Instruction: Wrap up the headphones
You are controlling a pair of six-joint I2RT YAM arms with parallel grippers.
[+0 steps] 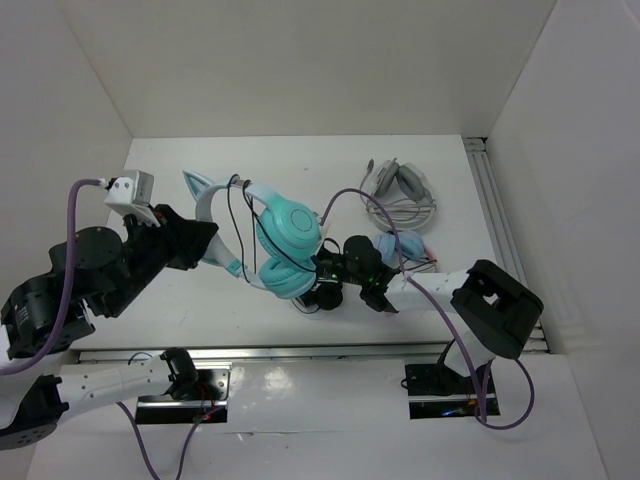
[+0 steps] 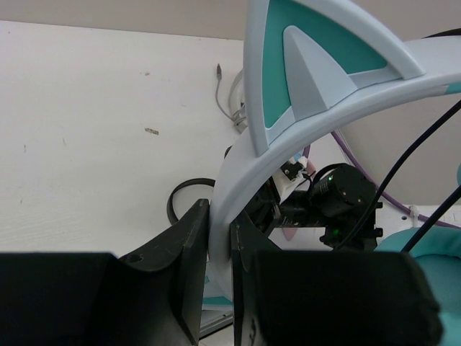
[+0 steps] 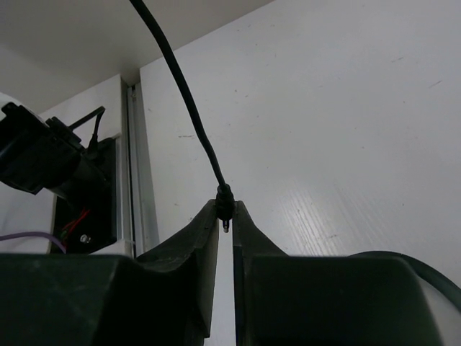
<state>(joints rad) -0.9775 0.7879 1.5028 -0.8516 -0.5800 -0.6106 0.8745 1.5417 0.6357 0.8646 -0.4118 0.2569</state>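
The teal headphones [image 1: 290, 238] with white headband [image 1: 213, 212] and pointed cat ears are held up over the table's middle. My left gripper [image 1: 208, 242] is shut on the headband [image 2: 229, 180], which runs between its jaws in the left wrist view, with a cat ear [image 2: 302, 65] above. The thin dark cable [image 1: 243, 225] hangs in loops over the band and cups. My right gripper [image 1: 320, 270] sits just right of the lower cup and is shut on the cable's plug [image 3: 225, 205]. The cable [image 3: 180, 86] rises from it.
A grey-white pair of headphones [image 1: 400, 190] lies at the back right. A pink and blue pair [image 1: 405, 245] lies behind my right arm. A small black pair [image 1: 322, 298] lies under my right gripper. A metal rail [image 1: 505, 230] runs along the right wall.
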